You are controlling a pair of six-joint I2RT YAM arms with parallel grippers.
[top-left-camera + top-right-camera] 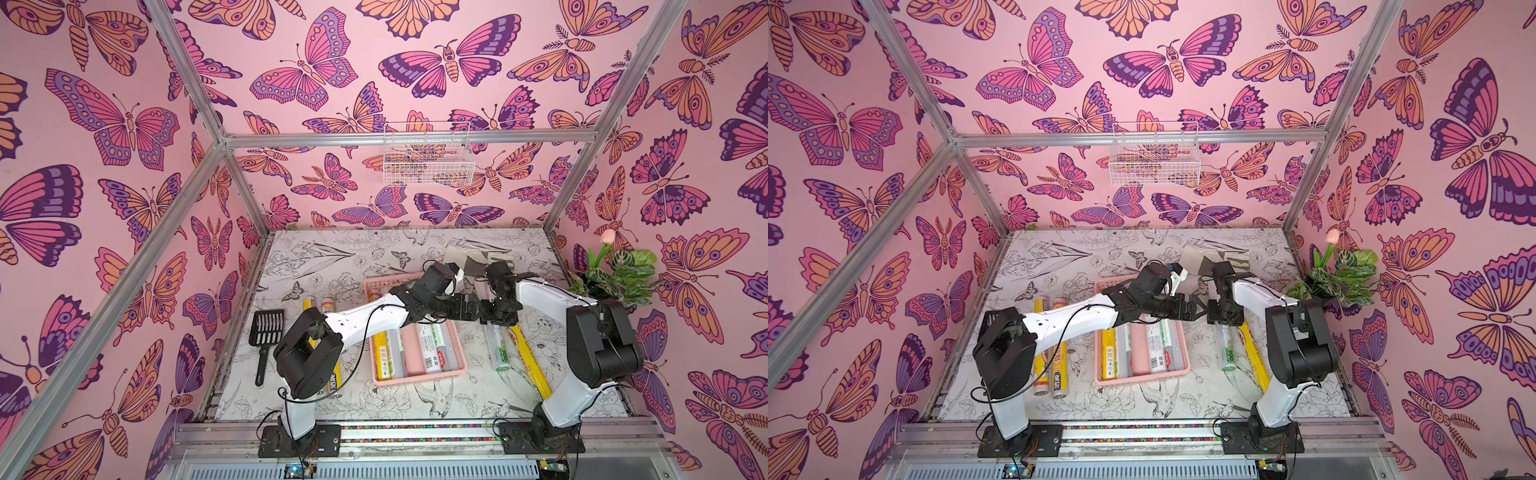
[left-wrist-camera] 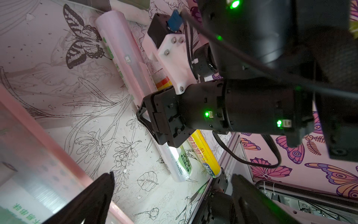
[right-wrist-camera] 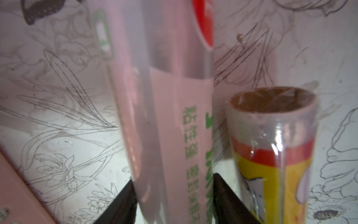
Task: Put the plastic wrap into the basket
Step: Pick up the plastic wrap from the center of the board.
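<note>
Our left claw (image 2: pixel 173 177) gapes wide above the basket (image 1: pixel 419 377) rim. Our right claw (image 3: pixel 173 178) straddles a clear roll (image 3: pixel 164 97) beside the basket; we cannot tell whether it clamps.

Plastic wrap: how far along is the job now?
Done: several rolls lie in the basket. In hand: right gripper straddles the clear green-print roll; grip unclear. Remaining: that roll, the yellow roll beside it, two yellow rolls on the basket's other side.
</note>
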